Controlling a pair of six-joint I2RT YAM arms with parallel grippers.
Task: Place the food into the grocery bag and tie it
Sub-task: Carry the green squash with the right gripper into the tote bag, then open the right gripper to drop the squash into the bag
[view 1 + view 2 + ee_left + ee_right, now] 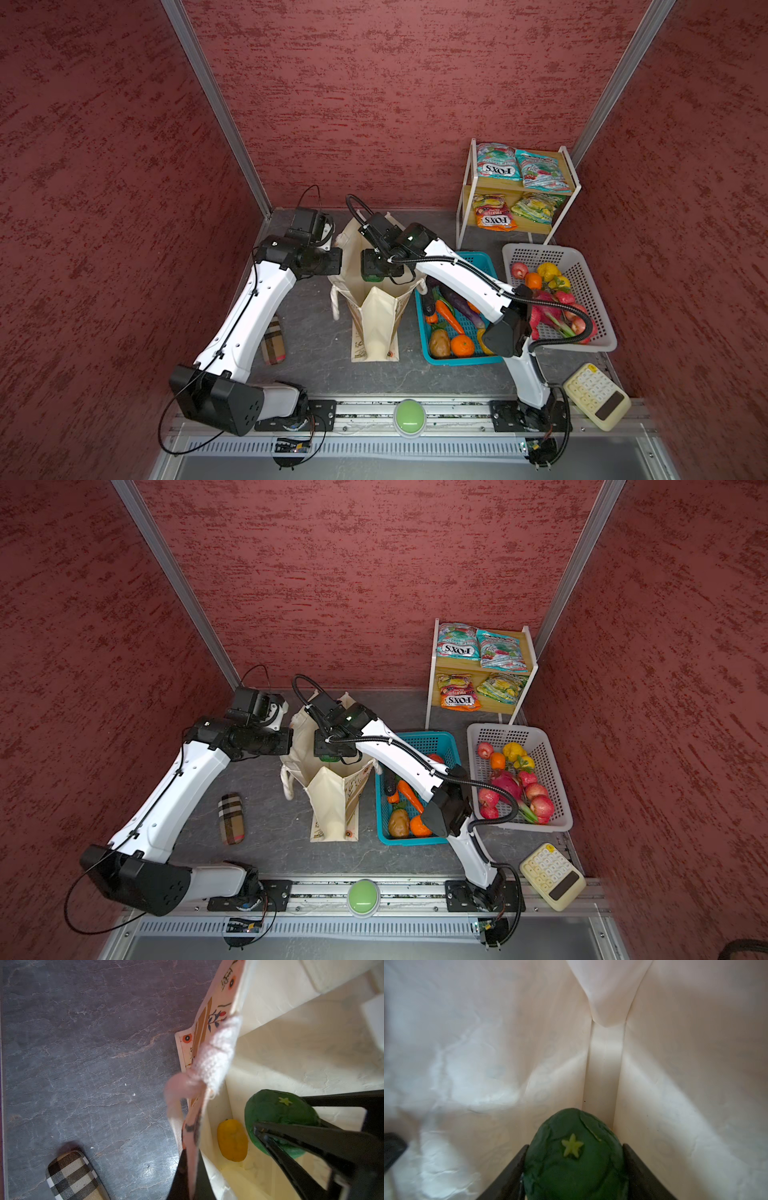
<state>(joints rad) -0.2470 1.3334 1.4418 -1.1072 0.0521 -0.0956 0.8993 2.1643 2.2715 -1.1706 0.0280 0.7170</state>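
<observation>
- We are pinching the rim of the grocery bag (376,324) with our left fingers (176,1184). They are pressed together on the cloth of the side nearer our left arm, just beside a white rope handle (216,1057).
- The bag is standing upright with its mouth open on the grey surface (316,353), between a checked pouch (273,340) and a teal basket (461,359) of toy vegetables.
- Our right fingers (510,1169) are clamping a green vegetable (575,1167) from both sides, and we are holding it inside the bag, above the bottom.
- In the left wrist view a yellow fruit (232,1140) is lying on the bag's bottom, in a corner, below the green vegetable.
- In both top views our right wrist is covering most of the bag's mouth, so only a sliver of green is showing there.
- A white basket (540,253) of apples, oranges and other fruit is sitting to the right of the teal one.
- FOX'S packets (496,168) are lying on both levels of a small shelf (550,157) behind the baskets.
</observation>
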